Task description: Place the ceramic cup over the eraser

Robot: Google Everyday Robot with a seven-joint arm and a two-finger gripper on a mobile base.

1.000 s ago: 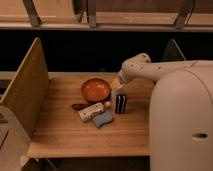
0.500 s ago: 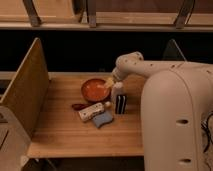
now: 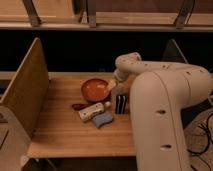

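Wooden table (image 3: pixel 60 131) bears the eraser (image 3: pixel 120 104), with the claw (image 3: pixel 113 86) hovering spread wide just behind it.

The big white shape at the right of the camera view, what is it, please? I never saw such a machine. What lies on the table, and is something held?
That white shape is a robot's arm, bending over a wooden table. There is one camera only; it looks down at the table from beside the arm. At the arm's end is the gripper, a hand with two fingers; it hangs open by the right rim of an orange bowl and holds nothing that I can see. In front of it stands a black striped eraser, and a small pale cup seems to stand just behind that. Further left in the picture lie a white bar with dark marks, a blue sponge and a small dark red thing I cannot identify.
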